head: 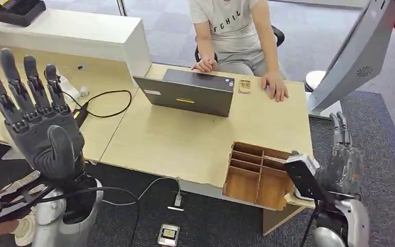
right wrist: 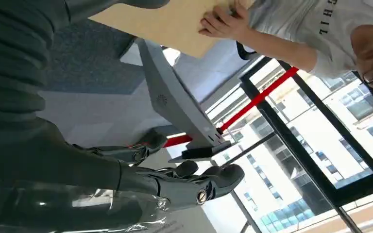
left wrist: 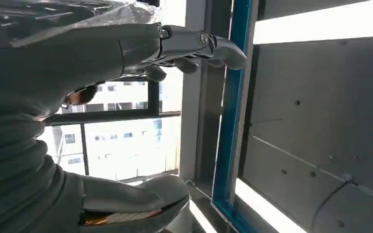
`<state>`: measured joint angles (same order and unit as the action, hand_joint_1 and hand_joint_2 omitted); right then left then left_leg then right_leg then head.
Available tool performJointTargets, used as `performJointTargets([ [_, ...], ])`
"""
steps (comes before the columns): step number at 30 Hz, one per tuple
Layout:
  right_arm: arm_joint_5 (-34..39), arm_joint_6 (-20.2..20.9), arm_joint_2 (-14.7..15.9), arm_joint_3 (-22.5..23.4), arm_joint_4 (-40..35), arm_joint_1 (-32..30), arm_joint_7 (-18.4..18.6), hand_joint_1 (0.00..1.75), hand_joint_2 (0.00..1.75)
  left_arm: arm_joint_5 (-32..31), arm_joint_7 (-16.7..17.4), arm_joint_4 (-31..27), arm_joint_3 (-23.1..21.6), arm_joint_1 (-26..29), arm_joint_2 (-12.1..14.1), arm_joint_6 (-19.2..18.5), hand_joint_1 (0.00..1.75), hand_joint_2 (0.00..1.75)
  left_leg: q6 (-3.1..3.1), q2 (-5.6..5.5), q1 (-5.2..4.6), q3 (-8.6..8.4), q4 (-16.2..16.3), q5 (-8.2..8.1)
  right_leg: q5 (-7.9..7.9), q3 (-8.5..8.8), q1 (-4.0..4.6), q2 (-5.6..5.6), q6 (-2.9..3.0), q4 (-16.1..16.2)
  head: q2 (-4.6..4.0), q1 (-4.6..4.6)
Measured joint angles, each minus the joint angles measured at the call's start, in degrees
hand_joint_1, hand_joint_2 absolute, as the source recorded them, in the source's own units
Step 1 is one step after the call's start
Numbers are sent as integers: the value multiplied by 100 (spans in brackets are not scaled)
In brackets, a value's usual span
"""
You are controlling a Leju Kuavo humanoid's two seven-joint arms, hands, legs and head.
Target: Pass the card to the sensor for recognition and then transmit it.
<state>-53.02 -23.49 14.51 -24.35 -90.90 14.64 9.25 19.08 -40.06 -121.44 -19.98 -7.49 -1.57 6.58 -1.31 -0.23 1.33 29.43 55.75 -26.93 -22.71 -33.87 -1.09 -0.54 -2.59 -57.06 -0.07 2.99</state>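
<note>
A pale wooden desk [head: 185,139] carries a wooden slotted organiser [head: 254,175] at four o'clock. Both the left hand [head: 36,121] and right hand [head: 342,164] are spread, holding nothing; the card lies on the desk. Judging so, pickup comes first.

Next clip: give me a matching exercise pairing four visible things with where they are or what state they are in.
Things:
1. left hand
2. laptop
3. wooden organizer
4. person's hands

Places or states:
A. at the desk's near right corner, compartments empty
B. raised, fingers spread, holding nothing
C. resting on the desk's far edge
D. open on the desk, its back to the robot

Pairs: 1-B, 2-D, 3-A, 4-C
</note>
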Motion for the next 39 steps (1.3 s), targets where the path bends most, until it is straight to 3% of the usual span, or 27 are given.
performJointTargets([
  [9,724,483,-2,-85,-254,-172,-138,0,175,-55,0,-33,-2,40,131,282,0,175,0,0,0,0,0,0,0,1,0,0,0,0,0,0],
  [19,807,819,-2,-188,-323,-204,-136,0,175,-127,0,-236,-22,98,328,607,0,175,0,0,0,1,-1,0,0,0,0,0,0,0,0,-2],
  [39,706,975,-144,-485,697,-86,83,0,175,-131,0,-398,-42,206,372,308,0,175,0,-2,0,2,-1,1,0,0,0,1,0,0,0,2],
])
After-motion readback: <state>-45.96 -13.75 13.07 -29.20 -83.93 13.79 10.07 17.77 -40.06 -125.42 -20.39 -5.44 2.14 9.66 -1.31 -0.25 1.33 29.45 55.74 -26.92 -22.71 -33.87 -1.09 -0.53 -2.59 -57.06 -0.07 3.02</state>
